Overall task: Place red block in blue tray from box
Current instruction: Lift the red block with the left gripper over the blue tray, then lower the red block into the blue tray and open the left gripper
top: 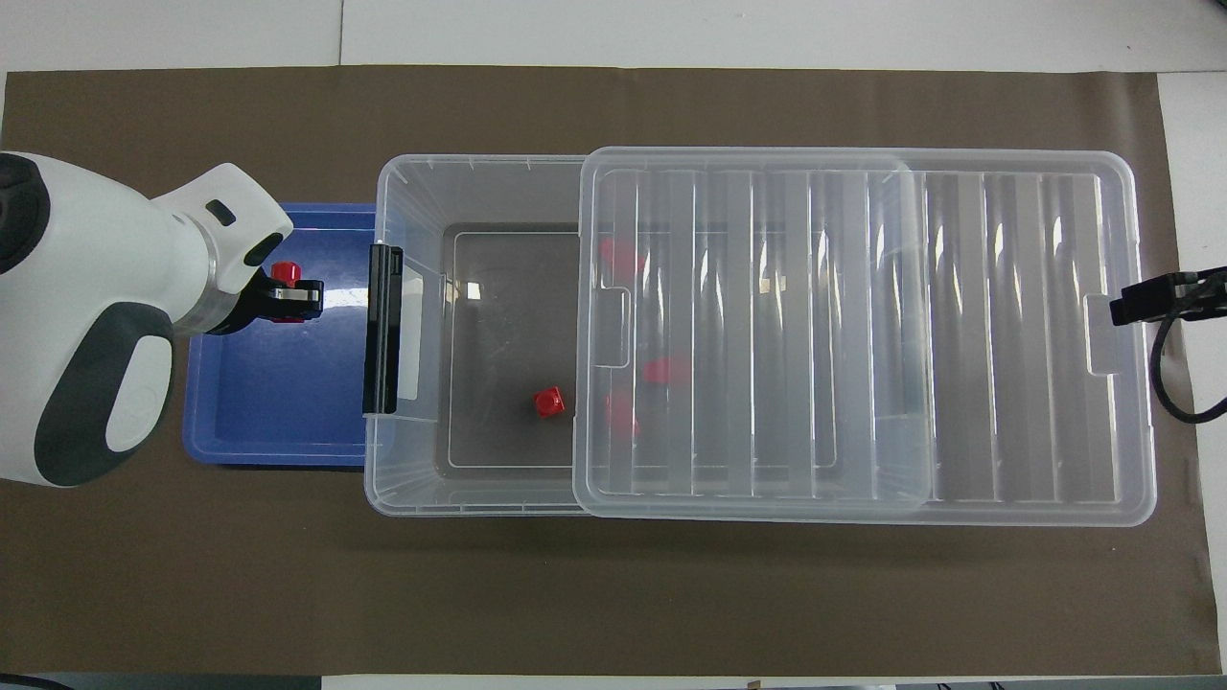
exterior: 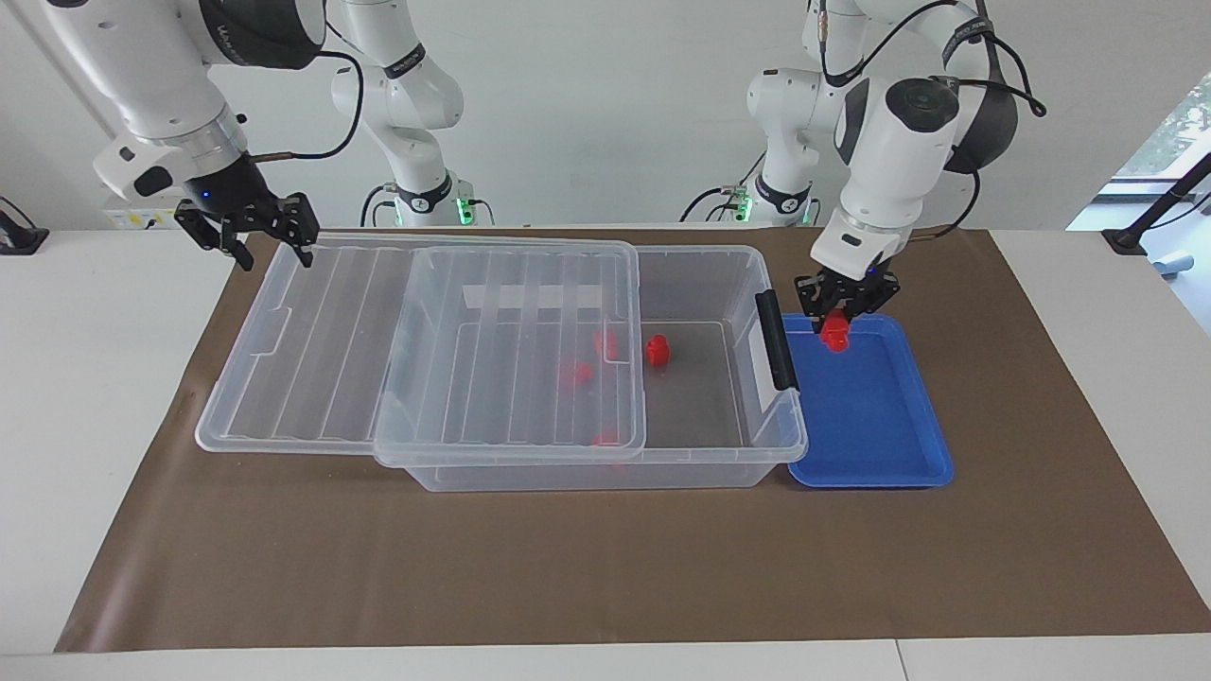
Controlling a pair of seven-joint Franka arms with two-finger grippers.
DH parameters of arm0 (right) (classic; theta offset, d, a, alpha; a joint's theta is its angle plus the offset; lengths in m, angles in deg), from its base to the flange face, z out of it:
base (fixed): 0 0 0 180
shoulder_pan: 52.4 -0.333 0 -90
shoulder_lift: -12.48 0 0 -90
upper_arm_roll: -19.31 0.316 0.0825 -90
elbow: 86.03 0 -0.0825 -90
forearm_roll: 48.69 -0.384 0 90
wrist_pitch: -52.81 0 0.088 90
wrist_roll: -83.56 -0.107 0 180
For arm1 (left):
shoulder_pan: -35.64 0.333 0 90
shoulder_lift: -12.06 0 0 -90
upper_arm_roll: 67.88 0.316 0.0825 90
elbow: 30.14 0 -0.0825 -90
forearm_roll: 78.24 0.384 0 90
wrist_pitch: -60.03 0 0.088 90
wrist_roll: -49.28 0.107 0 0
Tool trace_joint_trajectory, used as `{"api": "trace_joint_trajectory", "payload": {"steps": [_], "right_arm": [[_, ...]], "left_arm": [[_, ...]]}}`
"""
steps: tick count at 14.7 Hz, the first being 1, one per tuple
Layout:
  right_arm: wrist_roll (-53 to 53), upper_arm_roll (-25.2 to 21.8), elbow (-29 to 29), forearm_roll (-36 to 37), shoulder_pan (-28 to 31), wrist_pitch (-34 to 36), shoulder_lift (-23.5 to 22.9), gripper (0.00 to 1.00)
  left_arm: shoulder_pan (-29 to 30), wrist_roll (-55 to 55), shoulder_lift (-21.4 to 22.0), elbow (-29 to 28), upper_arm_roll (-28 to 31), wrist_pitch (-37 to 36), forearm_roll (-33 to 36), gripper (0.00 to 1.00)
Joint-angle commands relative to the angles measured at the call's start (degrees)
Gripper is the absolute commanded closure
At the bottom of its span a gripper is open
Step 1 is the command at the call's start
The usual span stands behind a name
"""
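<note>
My left gripper [exterior: 840, 320] [top: 288, 295] hangs over the blue tray [exterior: 870, 416] [top: 278, 402], shut on a small red block [exterior: 835, 335] [top: 285, 272] that sticks out below its fingertips, above the tray floor. The clear box [exterior: 605, 473] [top: 412, 182] stands beside the tray. One more red block [exterior: 657, 351] [top: 548, 402] lies on its uncovered floor, and others show dimly through the lid. My right gripper [exterior: 274, 248] [top: 1131, 307] waits open in the air just off the lid's outer end, holding nothing.
The ribbed clear lid [exterior: 331, 350] [top: 1007, 335] rests on the box, slid toward the right arm's end and overhanging it. A black clip [exterior: 778, 352] [top: 381, 326] stands on the box's end wall next to the tray. Brown paper covers the table.
</note>
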Motion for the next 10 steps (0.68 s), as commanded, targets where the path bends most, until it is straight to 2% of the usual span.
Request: {"api": "trace_joint_trajectory", "payload": {"steps": [1,3,6,10], "right_arm": [[4.39,0.34,5.03,0.35,5.01,-5.42,1.37,1.0],[7.81,0.25,6.37,0.26,5.9,-8.34,0.85,1.0],[10.01,0.16,6.9,0.35,9.75,-13.08,-4.06,1.0],[11.25,0.25,6.9,0.17,9.86,-13.97,-6.01,1.0]], "left_arm": [[2.94,2.89,0.65,-4.97,-0.49,6.0,0.42,1.0],[4.26,2.98,-0.84,-6.12,-0.49,7.76,0.42,1.0],[6.11,3.33,-3.91,-8.75,-0.49,16.18,0.42,1.0],[8.48,4.2,-7.17,-9.9,-0.49,20.24,0.42,1.0]]}}
